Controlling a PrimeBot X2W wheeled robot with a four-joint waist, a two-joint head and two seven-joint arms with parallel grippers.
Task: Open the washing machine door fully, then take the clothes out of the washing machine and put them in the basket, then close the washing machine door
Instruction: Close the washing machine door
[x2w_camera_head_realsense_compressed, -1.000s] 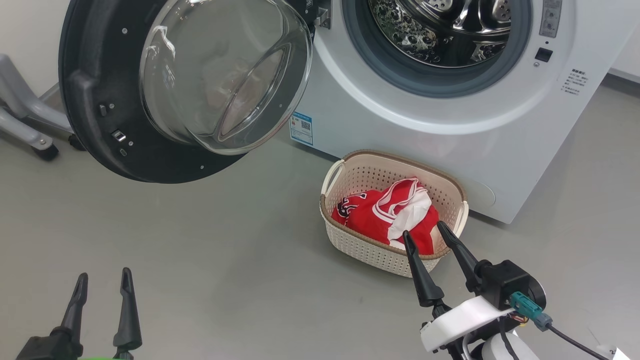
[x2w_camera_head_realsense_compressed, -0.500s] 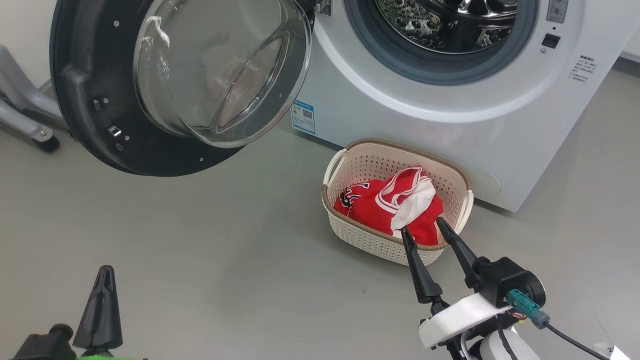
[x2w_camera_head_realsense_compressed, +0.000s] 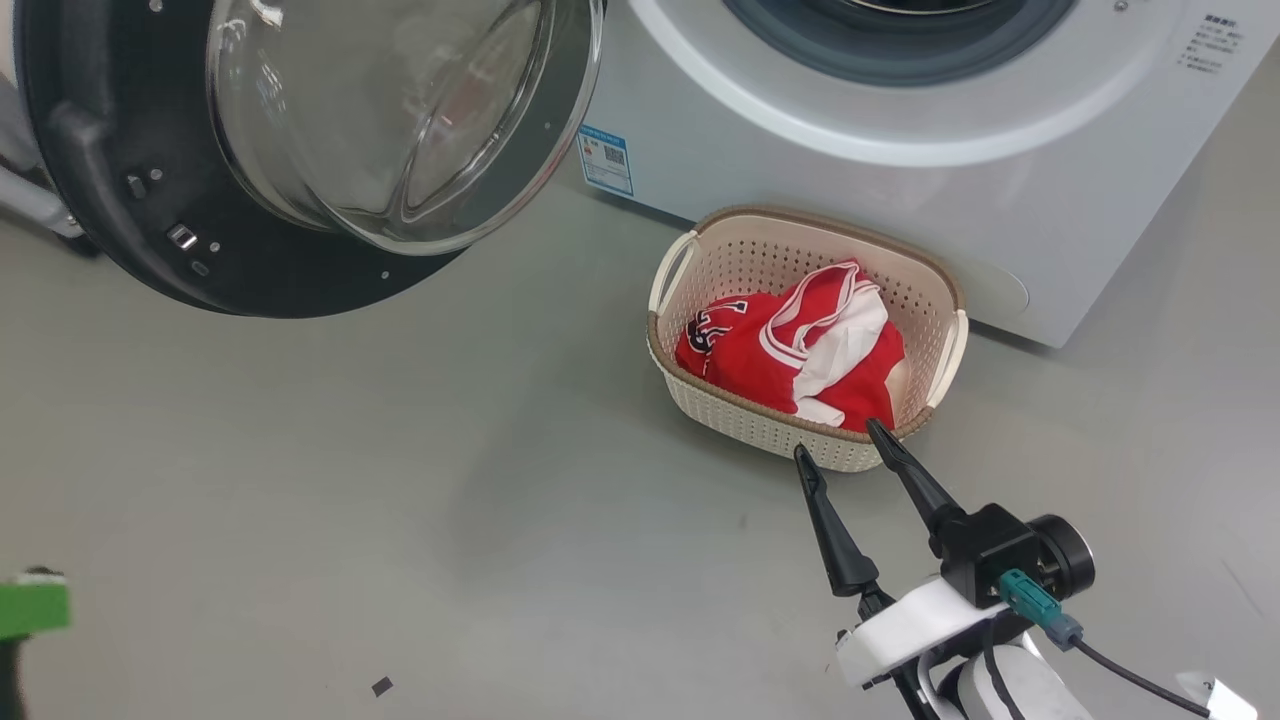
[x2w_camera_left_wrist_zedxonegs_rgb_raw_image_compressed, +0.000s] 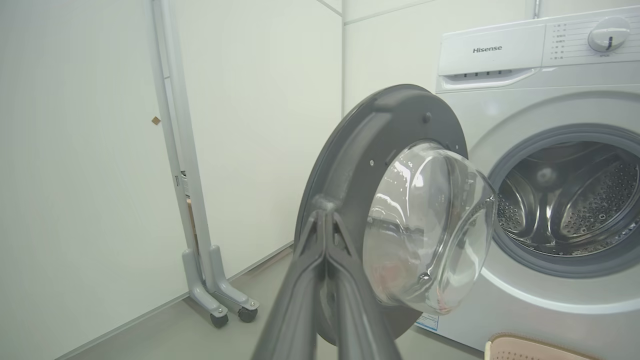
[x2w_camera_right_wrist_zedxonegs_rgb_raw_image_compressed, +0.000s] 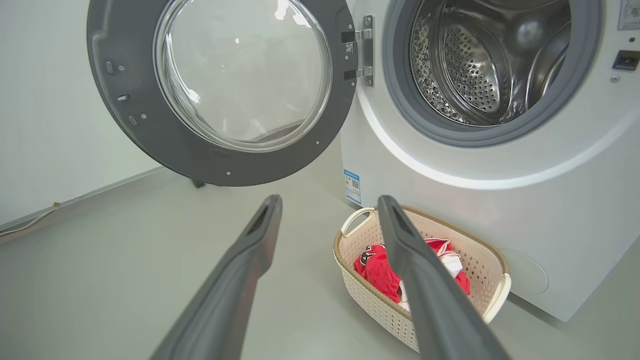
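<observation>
Some clothes in basket, washing machine door open, right gripper spread

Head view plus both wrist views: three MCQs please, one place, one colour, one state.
1. Relative to the washing machine, the clothes lie:
A) inside it
B) on top of it
C) in the basket in front of it

2. Main colour of the clothes:
A) red
B) blue
C) green

3. The left tool is:
A) wide open
B) shut, empty
C) shut on the clothes

Key:
1 C, the fabric sits within the basket's walls.
2 A, it is red with white trim.
3 B, the left wrist view shows it pressed closed with nothing between.
</observation>
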